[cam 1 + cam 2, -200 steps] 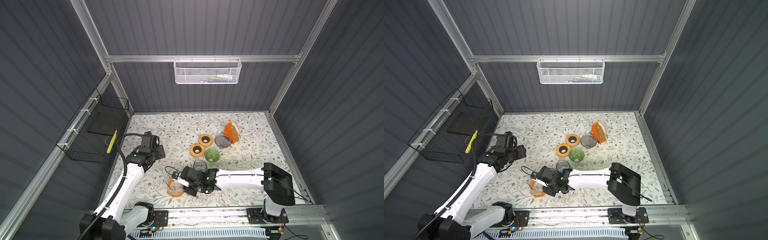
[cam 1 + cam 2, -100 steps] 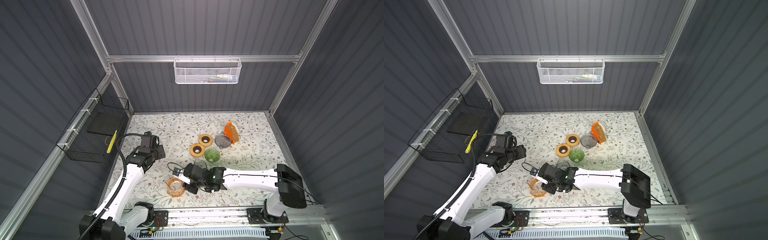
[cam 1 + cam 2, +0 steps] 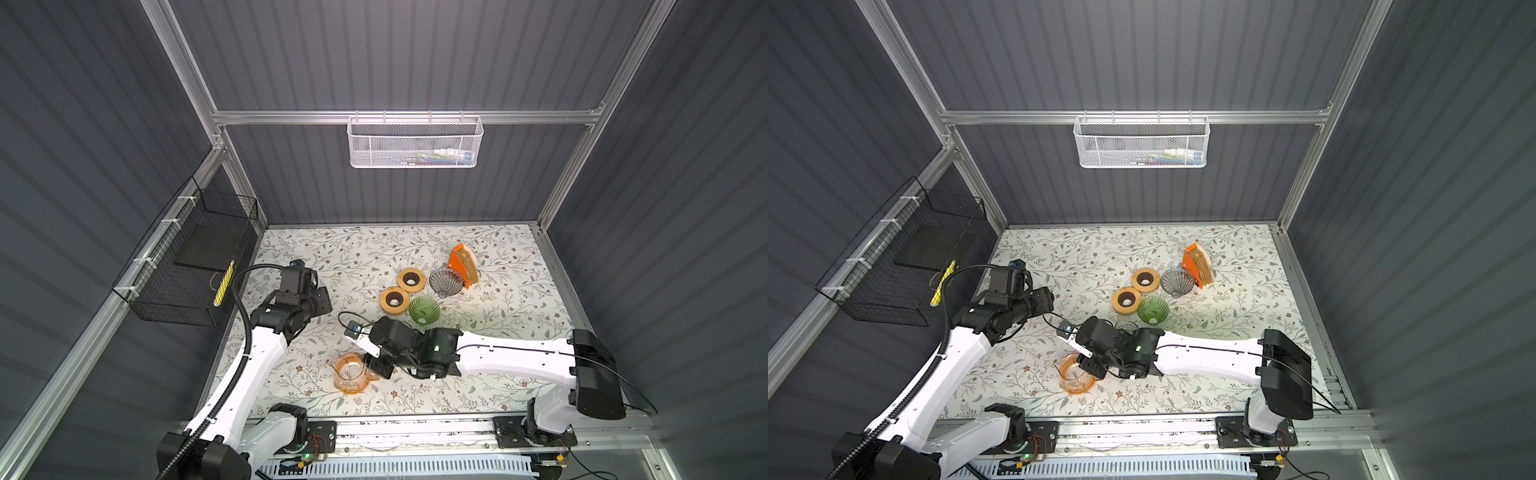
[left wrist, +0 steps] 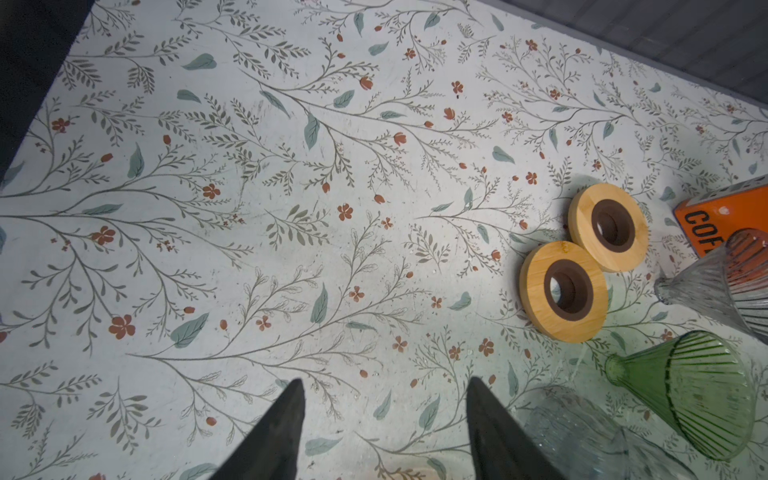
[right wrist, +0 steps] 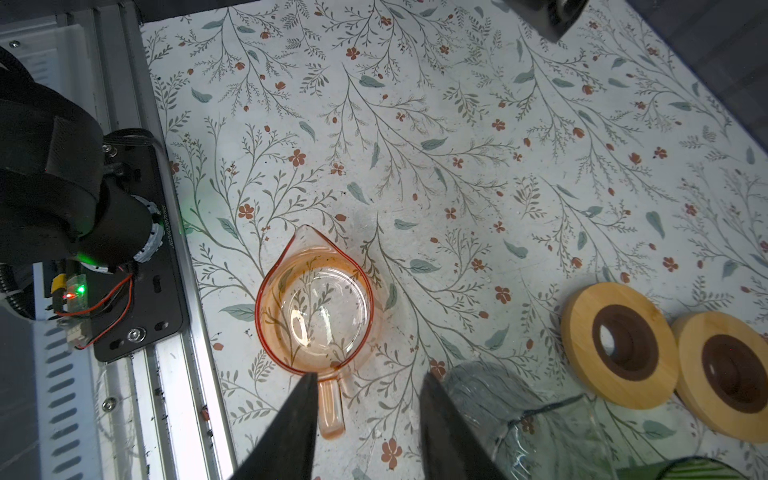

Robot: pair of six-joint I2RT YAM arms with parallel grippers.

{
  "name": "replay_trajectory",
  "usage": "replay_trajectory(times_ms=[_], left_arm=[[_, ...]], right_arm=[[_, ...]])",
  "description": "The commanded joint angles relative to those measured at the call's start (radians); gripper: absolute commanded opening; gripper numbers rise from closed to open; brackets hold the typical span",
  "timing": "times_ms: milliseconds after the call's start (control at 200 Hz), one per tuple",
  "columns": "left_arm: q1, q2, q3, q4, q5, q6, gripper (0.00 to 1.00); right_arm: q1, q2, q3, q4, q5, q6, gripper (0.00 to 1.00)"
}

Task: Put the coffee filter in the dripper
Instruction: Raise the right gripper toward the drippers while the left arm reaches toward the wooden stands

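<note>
Both top views: I see coffee filters [image 3: 469, 270] in orange holder [image 3: 456, 262], far right on worktop [image 3: 332, 257], just beside clear dripper [image 3: 445, 281].
Left wrist: left hand [image 4: 382, 380] wide, empty.
Right wrist: right hand [image 5: 369, 376] parted, orange pitcher [image 5: 316, 307] on worktop below [image 5: 291, 428], unclamped.

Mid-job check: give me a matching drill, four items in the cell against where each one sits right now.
Things:
1. orange glass pitcher
2. green glass dripper
3. clear glass dripper
4. white mesh basket

Places:
A. hanging from the back rail
B. next to the orange filter holder
C. below the right gripper, closest to the front rail
D. beside the wooden ring nearer the front

Pairs: 1-C, 2-D, 3-B, 4-A
</note>
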Motion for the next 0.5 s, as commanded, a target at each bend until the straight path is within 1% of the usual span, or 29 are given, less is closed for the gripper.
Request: replay_trajectory(times_ms=[0, 105, 210, 405, 495], left_arm=[[-0.004, 0.012, 0.067, -0.003, 0.032, 0.037, 0.62], [-0.004, 0.014, 0.077, 0.014, 0.051, 0.038, 0.62], [-0.004, 0.034, 0.093, 0.024, 0.08, 0.035, 0.61], [-0.004, 0.062, 0.106, 0.037, 0.135, 0.031, 0.6], [-0.004, 0.074, 0.108, 0.04, 0.156, 0.034, 0.6]], right_arm=[[-0.012, -0.044, 0.006, -0.002, 0.013, 0.031, 0.43], [-0.027, -0.069, -0.007, -0.009, 0.014, 0.047, 0.43], [-0.06, -0.104, -0.033, 0.001, -0.029, 0.074, 0.43], [-0.101, -0.141, -0.055, 0.004, -0.043, 0.09, 0.43], [-0.142, -0.151, -0.059, -0.013, -0.079, 0.115, 0.43]])
